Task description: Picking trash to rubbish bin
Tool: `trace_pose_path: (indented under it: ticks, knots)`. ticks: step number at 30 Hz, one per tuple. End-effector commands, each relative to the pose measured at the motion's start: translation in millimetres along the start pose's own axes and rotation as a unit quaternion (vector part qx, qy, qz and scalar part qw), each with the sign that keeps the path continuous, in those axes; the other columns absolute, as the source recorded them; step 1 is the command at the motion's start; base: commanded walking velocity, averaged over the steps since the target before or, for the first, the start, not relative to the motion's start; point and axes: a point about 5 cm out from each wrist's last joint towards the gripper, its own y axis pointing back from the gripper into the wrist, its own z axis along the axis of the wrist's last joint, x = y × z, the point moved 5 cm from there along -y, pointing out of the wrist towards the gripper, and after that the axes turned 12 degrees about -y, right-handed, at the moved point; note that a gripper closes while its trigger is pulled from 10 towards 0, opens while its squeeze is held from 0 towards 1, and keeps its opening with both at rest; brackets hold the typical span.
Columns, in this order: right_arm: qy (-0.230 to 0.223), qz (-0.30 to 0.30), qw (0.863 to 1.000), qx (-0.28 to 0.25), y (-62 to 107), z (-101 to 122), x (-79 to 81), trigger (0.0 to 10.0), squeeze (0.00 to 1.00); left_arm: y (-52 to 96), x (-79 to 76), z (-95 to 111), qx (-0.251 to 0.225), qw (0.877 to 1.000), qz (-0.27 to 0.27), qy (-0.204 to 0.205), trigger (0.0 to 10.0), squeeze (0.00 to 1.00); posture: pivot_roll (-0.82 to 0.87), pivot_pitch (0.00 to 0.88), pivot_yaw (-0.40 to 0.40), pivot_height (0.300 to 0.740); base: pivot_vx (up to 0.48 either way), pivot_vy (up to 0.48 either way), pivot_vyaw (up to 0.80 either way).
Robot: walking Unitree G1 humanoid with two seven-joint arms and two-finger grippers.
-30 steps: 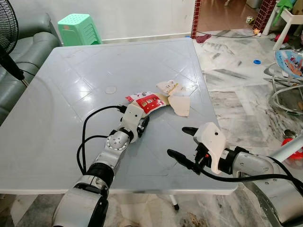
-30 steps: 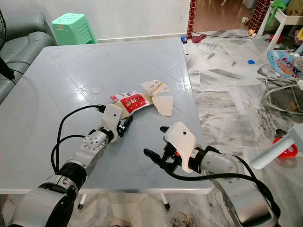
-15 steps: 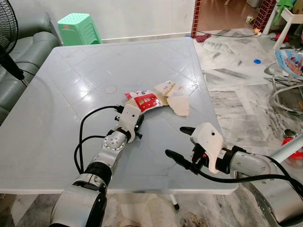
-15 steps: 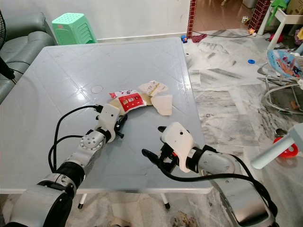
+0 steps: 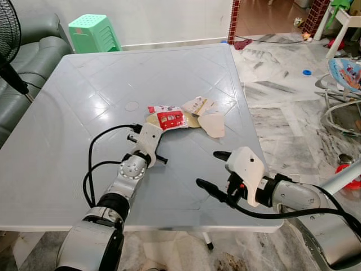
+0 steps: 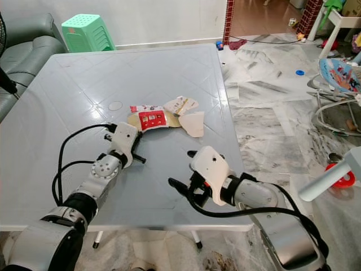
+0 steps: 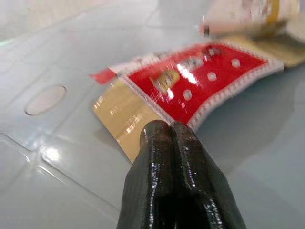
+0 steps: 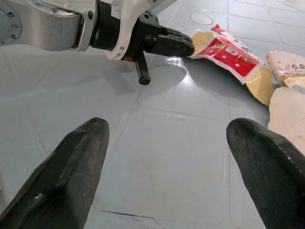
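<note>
Two claws over a grey table, trash just past the left one

Nearest is the right gripper (image 5: 213, 169), hovering low over the table (image 5: 67, 113) with its two black fingers spread wide apart and nothing between them. A bit further out, the left gripper (image 7: 169, 131) has its fingers pressed together, tips right at the gold edge of the red snack wrapper (image 7: 190, 90). Can't really tell if they're pinching that edge or just touching it, since the fingers hide the contact spot. Past the wrapper, further from the left claw, sit a crumpled printed wrapper (image 5: 198, 105) and a pale paper piece (image 5: 213, 124), both blurry and cut off in the left wrist view. Way beyond the table's far edge there's a green stool (image 5: 93, 33).
</note>
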Motion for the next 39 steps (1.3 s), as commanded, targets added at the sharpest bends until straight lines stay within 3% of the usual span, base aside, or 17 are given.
trace_pose_path:
  ticks: [1, 10, 21, 25, 26, 27, 28, 29, 31, 39]
  knots:
    - [0.008, 0.004, 1.000, -0.004, -1.9, 3, 1.2, 10.0, 0.00, 2.9, 9.0, -1, -0.008, 1.000, 0.021, -0.001, 0.0, 0.00, -0.16, 0.094, 0.070, 0.740, 0.000, 0.000, 0.00]
    - [0.012, 0.007, 1.000, -0.003, -4.0, 2, 1.1, 10.0, 0.00, 17.3, 18.3, 4, -0.051, 0.997, 0.057, 0.005, 0.0, 0.00, -0.14, 0.091, 0.066, 0.740, 0.000, 0.000, 0.00]
    - [0.015, 0.011, 1.000, -0.007, -8.9, 2, -0.1, 10.0, 0.00, 63.4, 33.3, 21, -0.108, 0.989, 0.104, -0.007, 0.0, 0.00, -0.10, 0.077, 0.065, 0.740, 0.000, 0.000, 0.00]
    - [0.019, 0.014, 1.000, -0.009, -12.6, 2, 0.4, 10.0, 0.00, 66.3, 41.1, 24, -0.110, 0.986, 0.123, -0.026, 0.0, 0.00, -0.09, 0.069, 0.064, 0.740, 0.000, 0.000, 0.00]
    - [0.021, 0.016, 1.000, -0.010, -14.0, 3, 0.8, 10.0, 0.00, 62.4, 44.3, 21, -0.099, 0.986, 0.128, -0.035, 3.8, 0.00, -0.09, 0.065, 0.064, 0.740, 0.000, 0.000, 0.00]
    - [0.023, 0.016, 1.000, -0.011, -14.7, 3, 1.0, 10.0, 0.00, 59.1, 48.3, 21, -0.095, 0.986, 0.137, -0.028, 10.0, 0.00, -0.10, 0.063, 0.064, 0.740, 0.000, 0.000, 0.00]
    - [0.025, 0.017, 0.999, -0.012, -15.2, 4, 1.1, 10.0, 0.00, 56.9, 51.2, 21, -0.093, 0.985, 0.144, -0.023, 10.0, 0.00, -0.10, 0.063, 0.064, 0.740, 0.000, 0.000, 0.00]
    - [0.026, 0.017, 0.999, -0.012, -15.6, 4, 0.9, 10.0, 0.00, 55.5, 52.0, 23, -0.092, 0.985, 0.142, -0.013, 10.0, 1.00, -0.10, 0.062, 0.065, 0.740, 0.000, 0.000, 0.00]
    - [0.027, 0.016, 0.999, -0.013, -15.7, 4, 0.7, 10.0, 0.00, 50.2, 51.9, 28, -0.095, 0.986, 0.134, 0.002, 10.0, 1.00, -0.11, 0.062, 0.065, 0.740, 0.000, 0.000, 0.00]
    - [0.026, 0.012, 1.000, -0.012, -11.8, 2, 2.9, 10.0, 0.00, 12.1, 42.1, 55, -0.111, 0.987, 0.119, 0.001, 10.0, 1.00, -0.14, 0.076, 0.077, 0.740, 0.000, 0.000, 0.00]
